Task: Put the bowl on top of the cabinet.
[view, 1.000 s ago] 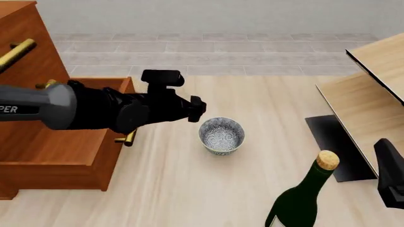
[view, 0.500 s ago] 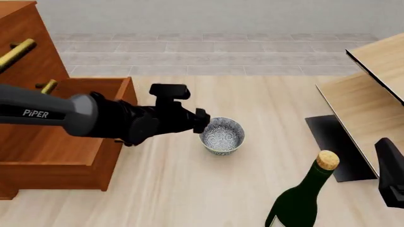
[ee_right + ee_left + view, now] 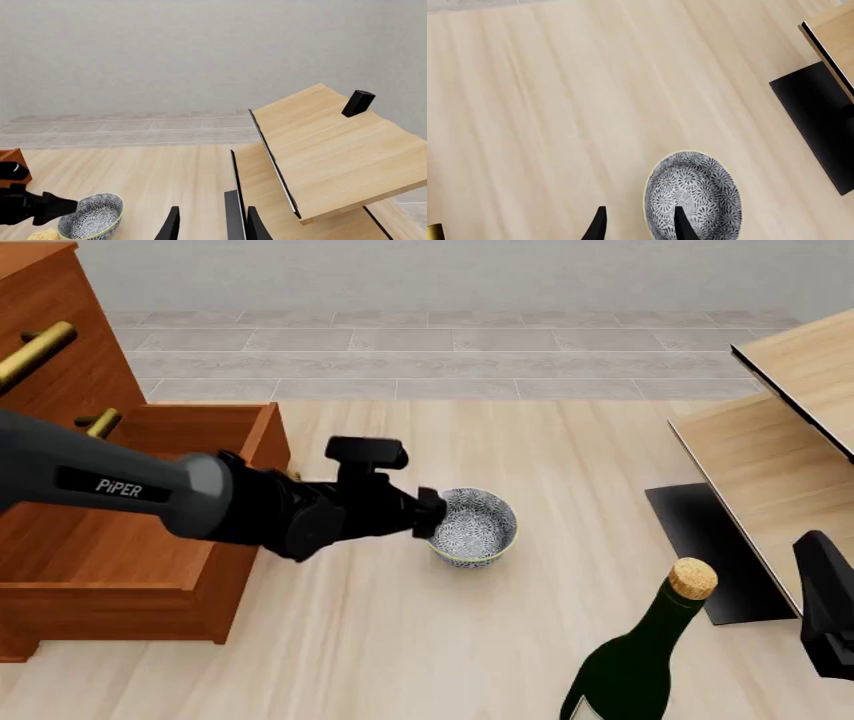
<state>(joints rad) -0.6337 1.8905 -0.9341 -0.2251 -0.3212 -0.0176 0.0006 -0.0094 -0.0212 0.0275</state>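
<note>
Centrally, bowl (image 3: 473, 527) seen upright on pale wood-grain desk (image 3: 534, 440): small, deep, round, white with fine grey-blue speckle. Left end effector (image 3: 639, 227) spread, one finger (image 3: 683, 226) inside bowl, other outside rim; bowl not yet pinched. Cabinet (image 3: 120, 530) at left: reddish-brown wood, open drawer, brass bar handles (image 3: 34, 352). Right end effector (image 3: 210, 225) spread, nothing held. Dark green bottle (image 3: 638, 655), cork-topped, near front. Pale wood structure (image 3: 787, 430), black-edged, at right.

pale wood table (image 3: 400, 660), bowl (image 3: 470, 527), cabinet (image 3: 127, 540), green bottle (image 3: 641, 660)
</note>
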